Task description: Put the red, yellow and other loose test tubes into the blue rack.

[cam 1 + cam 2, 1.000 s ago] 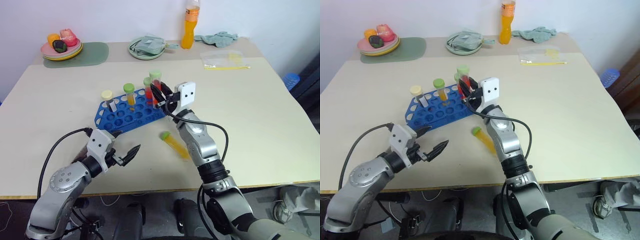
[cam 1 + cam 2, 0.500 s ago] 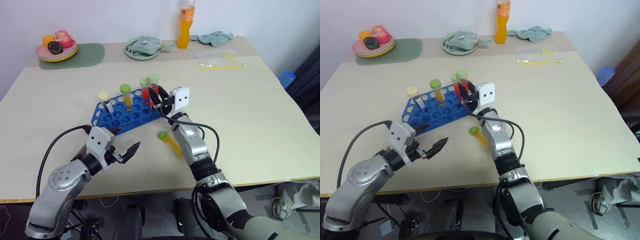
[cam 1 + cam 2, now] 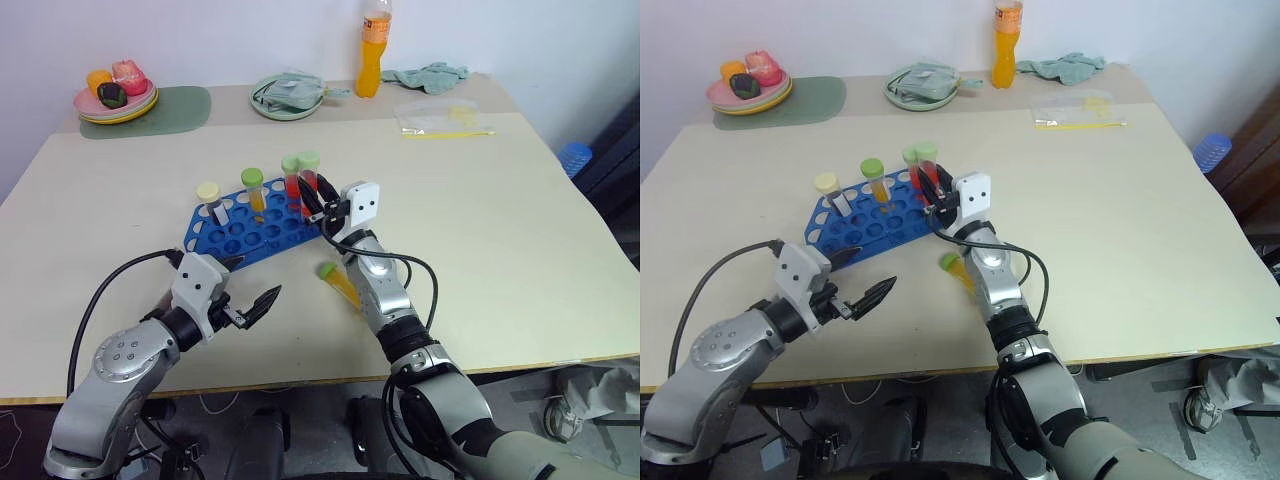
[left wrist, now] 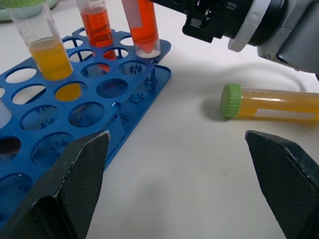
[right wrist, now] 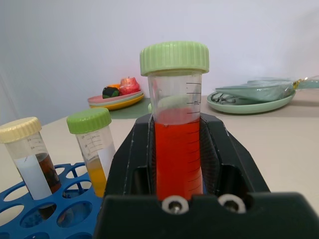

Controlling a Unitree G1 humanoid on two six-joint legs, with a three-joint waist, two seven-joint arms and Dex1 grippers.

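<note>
My right gripper (image 3: 318,196) is clamping the red tube (image 5: 175,144) upright over the blue rack (image 3: 255,232); lowering straight is advisable.

My left gripper (image 3: 250,290) is idling, jaws wide and empty.

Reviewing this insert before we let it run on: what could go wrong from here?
1. The right gripper is shut on the red tube at the corner of the blue rack; a tilted descent could catch the hole's rim and shove the rack.
2. Another red tube stands right beside it; the jaws may knock it.
3. The yellow tube lies loose under the right forearm and could get rolled away on withdrawal.
</note>
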